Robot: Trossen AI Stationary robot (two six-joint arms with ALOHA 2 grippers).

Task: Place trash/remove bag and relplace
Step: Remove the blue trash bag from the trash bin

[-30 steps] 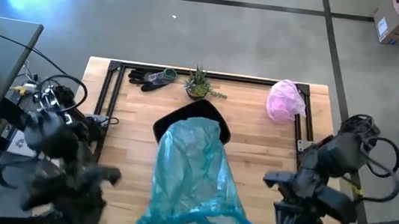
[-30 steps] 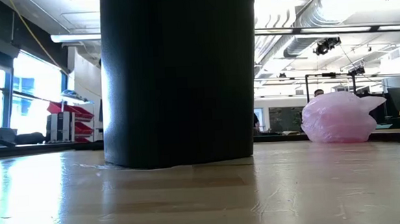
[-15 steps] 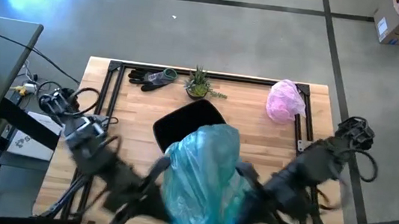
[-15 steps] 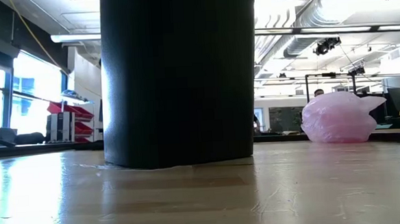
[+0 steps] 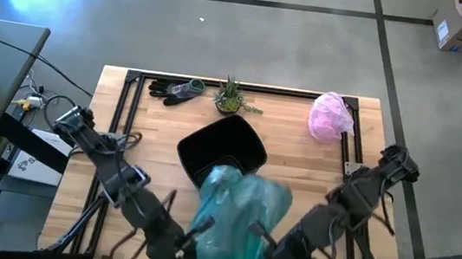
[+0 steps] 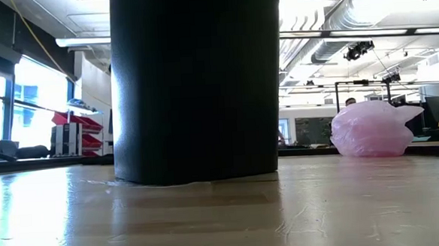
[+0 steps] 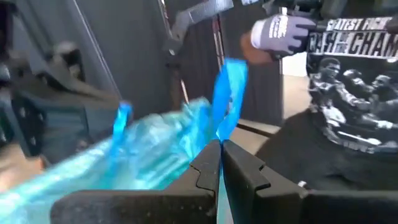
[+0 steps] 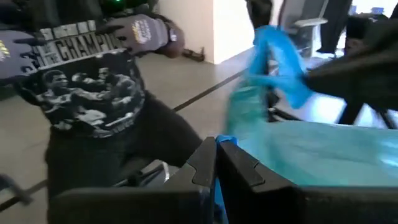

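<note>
High view, looking straight down: a wooden bench (image 5: pixel 160 139) with a black frame fills the middle. A black bin (image 5: pixel 222 148) stands near its centre, mouth open and unlined. Just in front of the bin, toward the near edge, a crumpled teal bag (image 5: pixel 236 220) is held up between the two arms, covering the bin's near rim.

The left gripper (image 5: pixel 185 245) reaches in from the left, low at the near edge, against the bag's left side. The right gripper (image 5: pixel 263 243) reaches in from the right, against the bag's right side.

Left wrist view shows that arm's jaws pressed together on a blue drawstring tie (image 7: pixel 229 93) of the bag, with wrinkled teal plastic spread beyond them. Right wrist view shows the right jaws also together, with a bit of blue bag edge (image 8: pixel 225 142) pinched at their tips and another blue tie standing up farther off.

Both wrist views also catch a person beyond the bench edge, wearing a dark printed shirt (image 7: pixel 348 81) and a grey work glove (image 7: pixel 277 32).

Along the far edge of the bench lie dark gloves (image 5: pixel 174 89), a small green plant (image 5: pixel 231 96) and a pale pink plastic bag (image 5: pixel 330 116).

Low view shows the bin as a broad black column (image 6: pixel 196 83), with the pink bag to its right.
</note>
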